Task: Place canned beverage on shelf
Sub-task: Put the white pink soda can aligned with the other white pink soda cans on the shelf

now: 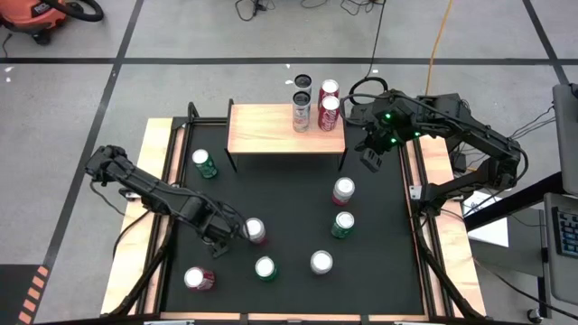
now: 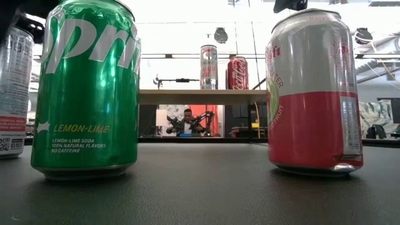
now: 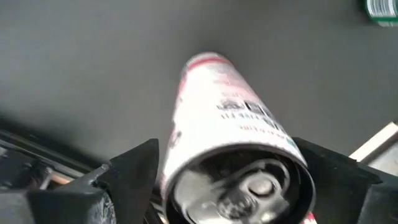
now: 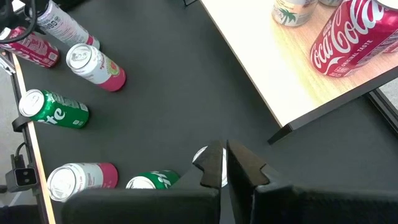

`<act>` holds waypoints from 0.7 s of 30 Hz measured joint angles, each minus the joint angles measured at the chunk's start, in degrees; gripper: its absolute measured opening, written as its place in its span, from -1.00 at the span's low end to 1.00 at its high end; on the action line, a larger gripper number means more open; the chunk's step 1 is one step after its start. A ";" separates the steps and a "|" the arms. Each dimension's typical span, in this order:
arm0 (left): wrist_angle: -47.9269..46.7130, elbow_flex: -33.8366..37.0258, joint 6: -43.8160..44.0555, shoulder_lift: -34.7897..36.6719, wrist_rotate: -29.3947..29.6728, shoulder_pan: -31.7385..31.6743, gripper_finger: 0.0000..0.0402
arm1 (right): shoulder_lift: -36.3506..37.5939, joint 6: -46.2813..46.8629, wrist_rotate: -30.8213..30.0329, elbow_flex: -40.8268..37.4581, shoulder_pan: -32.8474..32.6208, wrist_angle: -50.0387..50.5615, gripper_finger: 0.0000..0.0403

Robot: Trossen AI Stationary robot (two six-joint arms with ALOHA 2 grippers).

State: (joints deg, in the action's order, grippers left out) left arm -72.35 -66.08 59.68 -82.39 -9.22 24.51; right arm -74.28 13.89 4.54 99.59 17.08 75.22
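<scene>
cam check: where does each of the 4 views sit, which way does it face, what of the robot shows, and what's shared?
High: overhead, straight down; both arms, shelf, black table.
Low: table height, looking across; green can and pink-and-white can close; no arm clearly seen.
Left wrist: looks down past the left gripper, open around a white-and-pink can.
Right wrist: behind the shut right gripper, facing table and shelf edge.
Shared: red cola can on the shelf, in high, low, right wrist.

Robotics lab. Grey floor [image 1: 226, 36] marked with black tape lines, loose cables, an orange shop vac [image 1: 41, 13] far left. Black worktop [image 1: 289, 208] with wooden side rails; beyond it, a person seated by another arm rig [image 2: 187, 122].
</scene>
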 joint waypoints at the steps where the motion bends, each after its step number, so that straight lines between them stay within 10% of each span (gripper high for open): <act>1: -0.01 0.00 0.01 0.00 -0.64 0.00 0.66 | 0.00 -0.01 0.00 0.00 0.00 0.00 -1.00; 11: -0.43 -0.84 0.08 0.00 -2.55 -0.09 0.19 | 0.00 0.07 0.00 0.00 0.00 -1.21 -1.00; 21: -5.57 -9.59 0.97 0.00 -4.47 -3.24 0.25 | 0.00 8.04 5.26 0.00 -0.96 -8.86 -1.00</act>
State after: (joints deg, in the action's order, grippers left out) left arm -77.92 -75.67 60.66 -82.39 -13.69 21.27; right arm -74.28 21.93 9.80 99.59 16.12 66.36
